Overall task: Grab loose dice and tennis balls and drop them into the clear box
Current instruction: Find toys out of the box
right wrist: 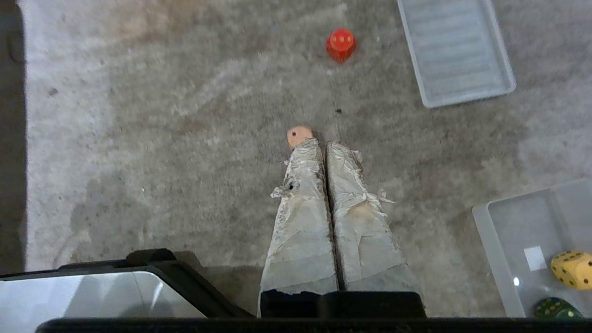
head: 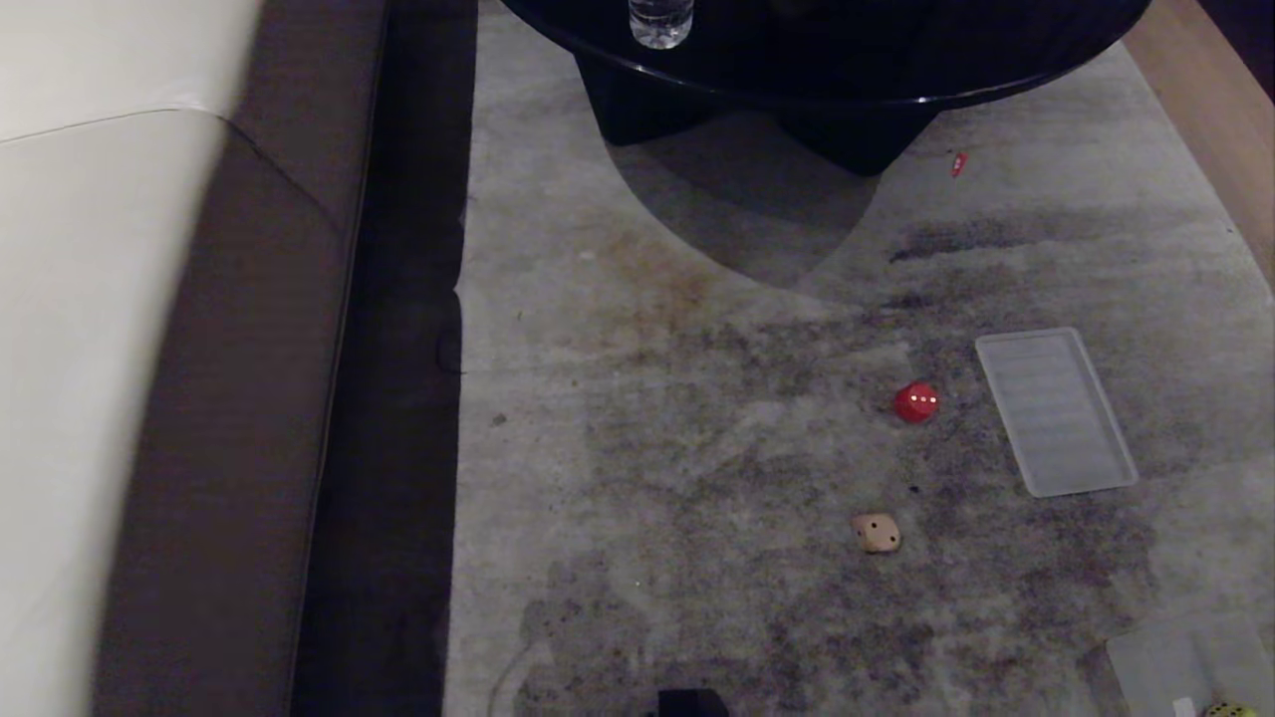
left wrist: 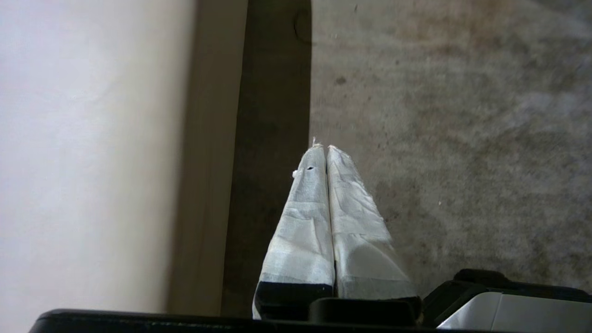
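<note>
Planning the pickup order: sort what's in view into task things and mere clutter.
Task things:
red die, loose on the rug
tan die, loose on the rug
clear box
yellow die and dark green die, already in the box

Clutter:
ribbed panel
black table
glass on it
sofa

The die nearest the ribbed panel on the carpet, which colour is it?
Red die with white pips; the head view shows it best.
</note>
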Controlling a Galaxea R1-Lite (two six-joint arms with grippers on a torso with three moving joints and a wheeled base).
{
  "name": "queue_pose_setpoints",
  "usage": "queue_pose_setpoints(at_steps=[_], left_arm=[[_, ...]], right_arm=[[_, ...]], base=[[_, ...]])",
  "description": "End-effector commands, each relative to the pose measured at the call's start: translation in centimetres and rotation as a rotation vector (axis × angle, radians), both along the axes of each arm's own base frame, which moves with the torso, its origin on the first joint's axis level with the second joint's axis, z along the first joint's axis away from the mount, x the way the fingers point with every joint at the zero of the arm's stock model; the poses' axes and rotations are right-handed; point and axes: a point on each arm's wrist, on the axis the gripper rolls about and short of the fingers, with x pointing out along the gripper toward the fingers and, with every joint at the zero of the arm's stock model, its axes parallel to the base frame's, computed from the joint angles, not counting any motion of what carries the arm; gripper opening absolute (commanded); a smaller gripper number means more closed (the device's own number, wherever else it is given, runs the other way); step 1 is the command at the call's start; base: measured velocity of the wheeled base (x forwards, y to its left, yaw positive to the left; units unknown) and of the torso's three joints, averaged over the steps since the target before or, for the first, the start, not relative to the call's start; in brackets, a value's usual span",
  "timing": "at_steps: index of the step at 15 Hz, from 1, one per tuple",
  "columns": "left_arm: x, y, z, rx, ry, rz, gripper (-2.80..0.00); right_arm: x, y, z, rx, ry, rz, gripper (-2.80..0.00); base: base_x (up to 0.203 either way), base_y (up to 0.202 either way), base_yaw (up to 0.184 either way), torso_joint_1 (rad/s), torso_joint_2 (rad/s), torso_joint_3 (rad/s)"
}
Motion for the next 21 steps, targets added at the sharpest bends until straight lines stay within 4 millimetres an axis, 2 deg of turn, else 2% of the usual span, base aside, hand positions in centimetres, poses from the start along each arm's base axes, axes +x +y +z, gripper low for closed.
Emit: queue_pose_setpoints(at_steps=[1, 10, 17, 18, 20, 21], left_arm=[[0.0, 0.0, 0.0, -0.006, 0.003, 0.003, -2.8], [0.0, 0.0, 0.0, -0.006, 0.003, 0.003, -2.8], [0.0, 0.0, 0.0, -0.007, 0.001, 0.003, -2.8], [0.0, 0.0, 0.0, -0.007, 0.002, 0.004, -2.8], [0.0, 0.0, 0.0, -0.007, 0.001, 0.002, -2.8], [0.0, 0.0, 0.0, -0.007, 0.002, 0.002, -2.8]], right_arm=[[0.0, 0.0, -0.1, 0.001, 0.003, 0.0, -2.8], [0.0, 0.0, -0.1, -0.001, 0.001, 0.001, -2.8], [-0.1, 0.0, 0.0, 0.004, 0.019, -0.003, -2.8], [-0.2, 0.0, 0.6, 0.004, 0.021, -0.003, -2.8], [-0.4, 0.0, 3.9, 0.02, 0.054, -0.001, -2.8], [0.2, 0.0, 5.3, 0.028, 0.116, 0.0, -2.8]], base=[[0.0, 0.0, 0.0, 0.002, 0.01, -0.195], [0.0, 0.0, 0.0, 0.003, 0.0, -0.189], [0.0, 0.0, 0.0, 0.001, 0.0, -0.02], [0.0, 0.0, 0.0, 0.0, 0.0, 0.0], [0.0, 0.0, 0.0, 0.0, 0.0, 0.0], [0.0, 0.0, 0.0, 0.0, 0.0, 0.0]])
